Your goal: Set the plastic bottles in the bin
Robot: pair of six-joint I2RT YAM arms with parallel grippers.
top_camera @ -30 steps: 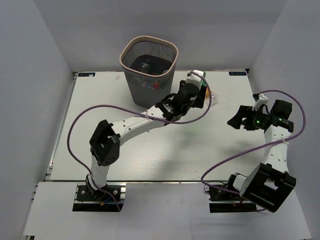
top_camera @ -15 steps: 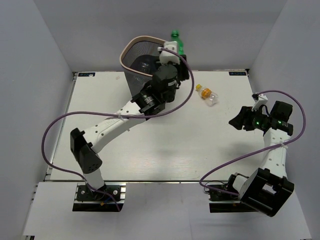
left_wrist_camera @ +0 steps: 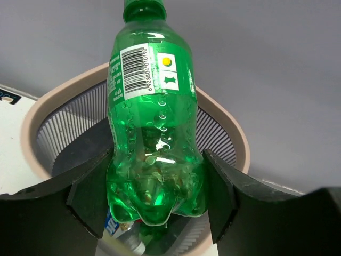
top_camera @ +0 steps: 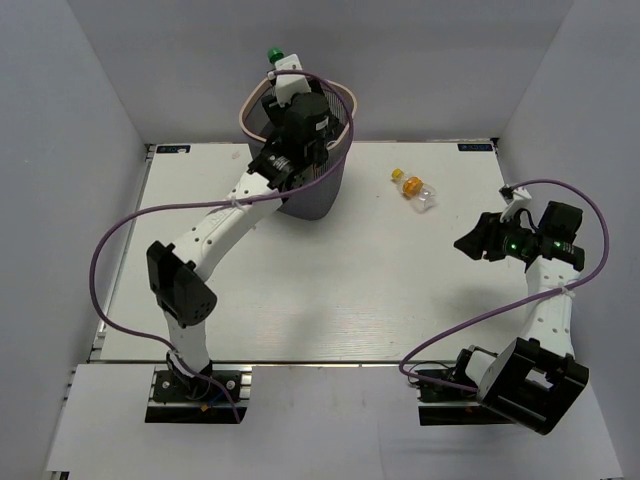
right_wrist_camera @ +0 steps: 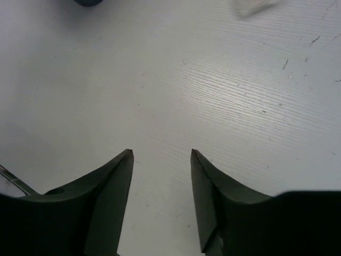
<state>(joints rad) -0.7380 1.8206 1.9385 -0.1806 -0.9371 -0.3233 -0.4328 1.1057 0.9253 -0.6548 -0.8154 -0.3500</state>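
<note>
One green bottle [left_wrist_camera: 152,106] gripped by left hand [left_wrist_camera: 154,184] over bin [left_wrist_camera: 31,130]; right hand [right_wrist_camera: 161,154] parted, empty.

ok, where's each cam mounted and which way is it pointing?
Top: above, behind the bases, looking down on the table; both arms show whole.
Left wrist: on the left arm, looking along the left gripper at the green bottle it holds over the bin; both fingers show.
Right wrist: on the right arm, looking down at the table; right gripper's open fingers show.
Shared: top and left wrist both see green bottle and bin.
</note>
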